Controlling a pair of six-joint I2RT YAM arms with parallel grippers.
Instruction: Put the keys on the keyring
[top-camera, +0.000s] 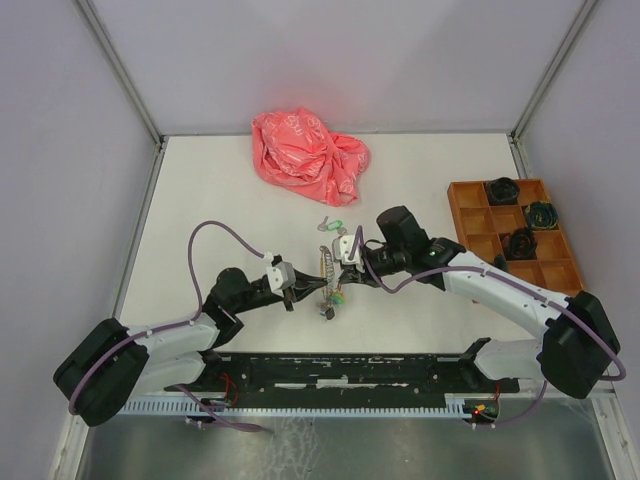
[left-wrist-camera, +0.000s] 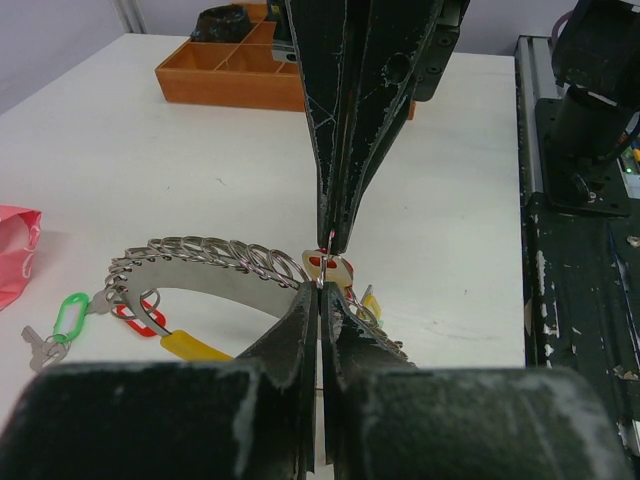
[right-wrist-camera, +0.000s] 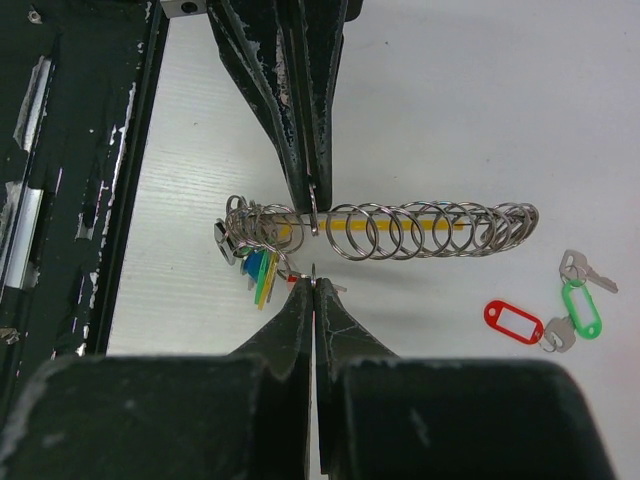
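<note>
The keyring (right-wrist-camera: 400, 230) is a long row of silver loops with a bunch of yellow, blue and green tags (right-wrist-camera: 258, 272) at one end; it spans the gap between my grippers (top-camera: 328, 275). My left gripper (left-wrist-camera: 320, 292) is shut on its wire, and shows from above in the right wrist view (right-wrist-camera: 312, 208). My right gripper (right-wrist-camera: 314, 282) is shut on a small split ring with a bit of red tag, close beside the keyring. Loose keys with a red tag (right-wrist-camera: 513, 321) and a green tag (right-wrist-camera: 580, 305) lie on the table beyond; they also show in the top view (top-camera: 335, 225).
A crumpled pink bag (top-camera: 308, 155) lies at the back. An orange compartment tray (top-camera: 470, 200) with dark items stands at the right. Grey walls close in the white table (top-camera: 200, 200). The black base rail (top-camera: 350, 375) runs along the near edge.
</note>
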